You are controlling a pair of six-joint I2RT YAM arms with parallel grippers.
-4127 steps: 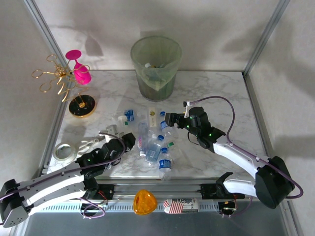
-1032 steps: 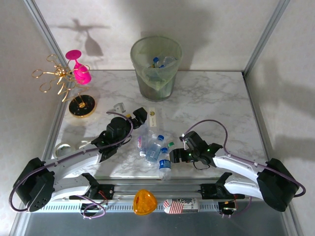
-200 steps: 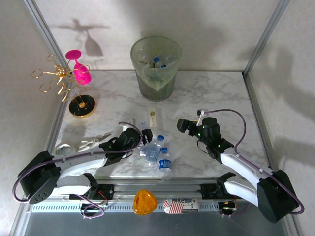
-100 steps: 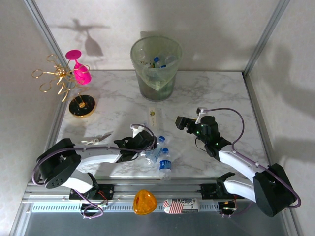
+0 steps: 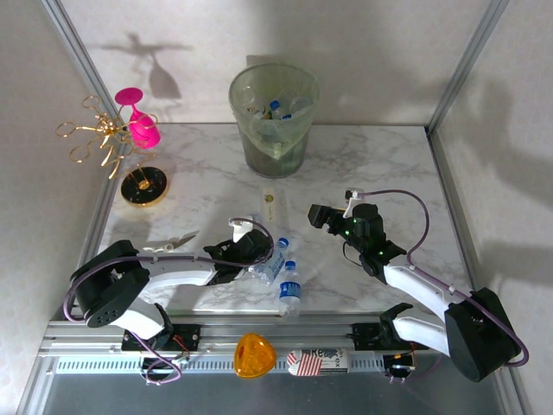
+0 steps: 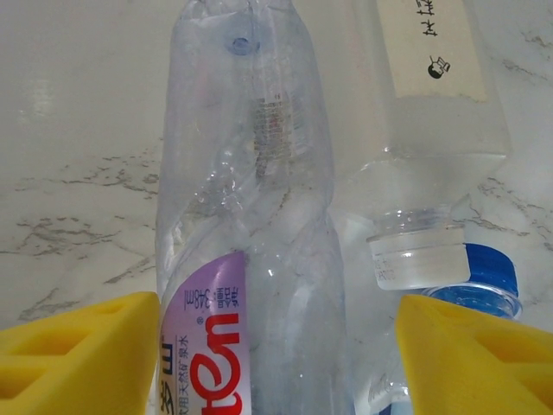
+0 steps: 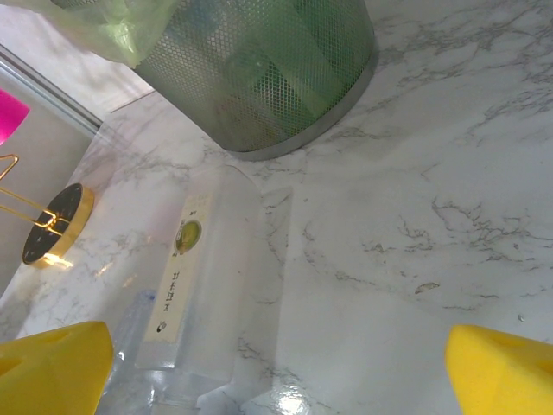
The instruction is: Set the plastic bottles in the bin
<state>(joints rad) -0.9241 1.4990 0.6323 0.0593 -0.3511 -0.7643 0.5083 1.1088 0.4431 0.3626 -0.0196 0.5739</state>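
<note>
Top external view: the bin [image 5: 274,143] stands at the far middle of the marble tabletop [image 5: 380,173], and the dropped bottles [image 5: 275,106] lie inside its liner. The left gripper [image 5: 262,252] reaches low into a small cluster of clear bottles [image 5: 273,263] near the front edge; from here I cannot tell how wide its jaws stand. A blue-capped bottle [image 5: 289,291] lies just beside the cluster on the near side. A flat pale-labelled bottle [image 5: 270,206] lies between the cluster and the bin. The right gripper [image 5: 314,214] is to the right of that flat bottle, apart from it. A pink goblet [image 5: 138,121] hangs on a gold stand [image 5: 108,138] at the far left

Left wrist view: the left gripper [image 6: 276,363] is spread wide, its yellow pads [image 6: 78,354] at either lower corner. A crumpled purple-labelled bottle [image 6: 251,242] lies lengthwise between them, hard against the left pad and clear of the right one. The flat pale-labelled bottle [image 6: 432,86] lies beyond it to the right, with a blue cap [image 6: 488,275] just above the right pad

Right wrist view: the right gripper [image 7: 276,372] is also spread wide, with bare marble between its pads [image 7: 52,367]. The flat pale-labelled bottle [image 7: 199,294] lies ahead near the left pad, and the bin [image 7: 259,78] stands beyond it
</note>
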